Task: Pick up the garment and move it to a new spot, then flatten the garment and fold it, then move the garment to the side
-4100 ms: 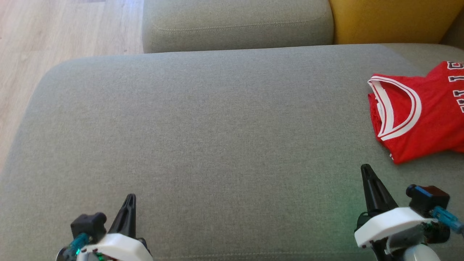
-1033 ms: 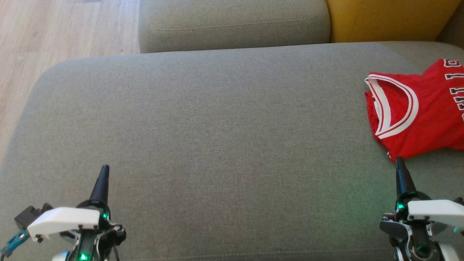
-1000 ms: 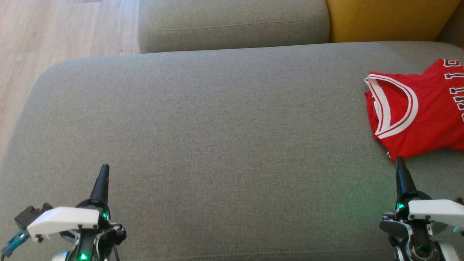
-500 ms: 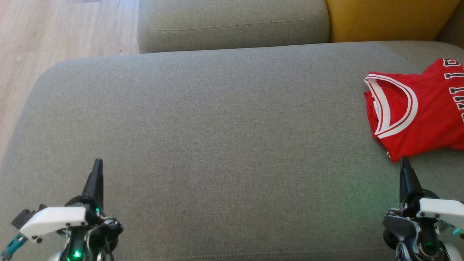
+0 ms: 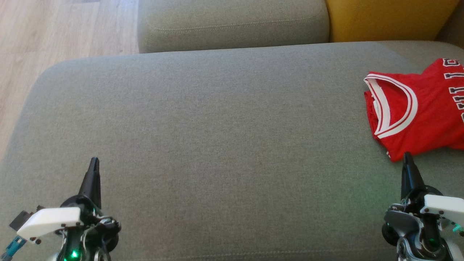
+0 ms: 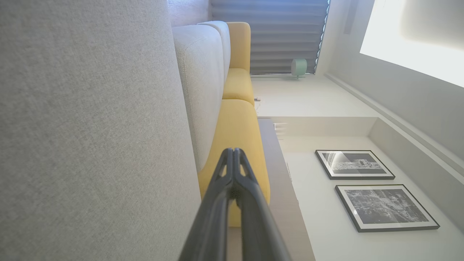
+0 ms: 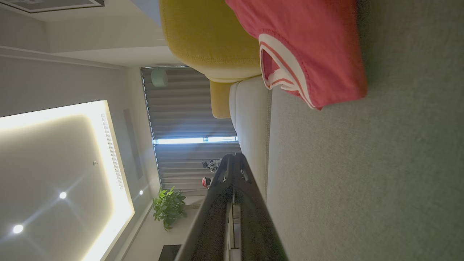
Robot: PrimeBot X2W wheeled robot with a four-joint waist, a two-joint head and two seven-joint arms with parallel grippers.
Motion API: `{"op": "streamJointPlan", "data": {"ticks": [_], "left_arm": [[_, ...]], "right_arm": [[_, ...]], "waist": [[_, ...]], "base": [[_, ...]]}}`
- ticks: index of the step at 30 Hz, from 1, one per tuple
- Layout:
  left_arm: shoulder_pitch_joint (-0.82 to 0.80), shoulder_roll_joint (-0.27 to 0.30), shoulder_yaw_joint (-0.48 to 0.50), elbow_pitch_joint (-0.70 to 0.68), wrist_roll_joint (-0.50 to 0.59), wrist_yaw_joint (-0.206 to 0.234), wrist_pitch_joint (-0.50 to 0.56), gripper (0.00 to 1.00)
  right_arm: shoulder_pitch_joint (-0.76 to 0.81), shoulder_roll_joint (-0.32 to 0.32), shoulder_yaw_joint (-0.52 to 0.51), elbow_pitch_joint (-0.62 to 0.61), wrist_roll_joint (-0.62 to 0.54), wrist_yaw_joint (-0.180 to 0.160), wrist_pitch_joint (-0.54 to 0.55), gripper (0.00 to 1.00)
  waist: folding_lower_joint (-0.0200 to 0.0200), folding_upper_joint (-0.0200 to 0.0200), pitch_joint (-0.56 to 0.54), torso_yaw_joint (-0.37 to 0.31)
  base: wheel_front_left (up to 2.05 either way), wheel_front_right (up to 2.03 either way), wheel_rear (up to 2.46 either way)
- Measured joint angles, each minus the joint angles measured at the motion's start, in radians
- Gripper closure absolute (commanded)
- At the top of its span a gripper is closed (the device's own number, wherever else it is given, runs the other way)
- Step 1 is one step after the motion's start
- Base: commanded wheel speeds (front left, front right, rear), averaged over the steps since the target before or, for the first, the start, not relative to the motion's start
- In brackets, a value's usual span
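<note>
The garment (image 5: 424, 112) is a red jersey with white-trimmed neckline, lying folded at the right edge of the grey couch seat (image 5: 217, 137); part of it runs out of the head view. In the right wrist view the garment (image 7: 311, 43) lies ahead and to one side. My right gripper (image 5: 407, 156) is shut and empty, its tip just short of the garment's near corner; its fingers (image 7: 233, 159) are pressed together. My left gripper (image 5: 95, 160) is shut and empty at the lower left over bare cushion, its tips (image 6: 233, 150) closed together.
A grey back cushion (image 5: 232, 25) and a yellow cushion (image 5: 384, 18) bound the far side of the seat. Wooden floor (image 5: 54, 32) lies beyond the seat's left edge. Framed pictures (image 6: 355, 165) hang on the wall behind the couch.
Both grippers drifted slightly outward and rose a little: the left tip moved a little left, the right tip a little right. The garment has not moved.
</note>
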Motion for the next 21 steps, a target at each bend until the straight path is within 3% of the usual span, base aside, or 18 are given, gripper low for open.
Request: {"op": "streamJointPlan", "data": {"ticks": [21], "left_arm": [[0.0,-0.002,0.005,0.0,0.0,0.0,0.001,1.0]], "right_arm": [[0.0,0.0,-0.004,0.0,0.0,0.0,0.009,1.0]], "waist": [[0.0,0.0,0.0,0.0]], "base": [[0.0,0.0,0.0]]}}
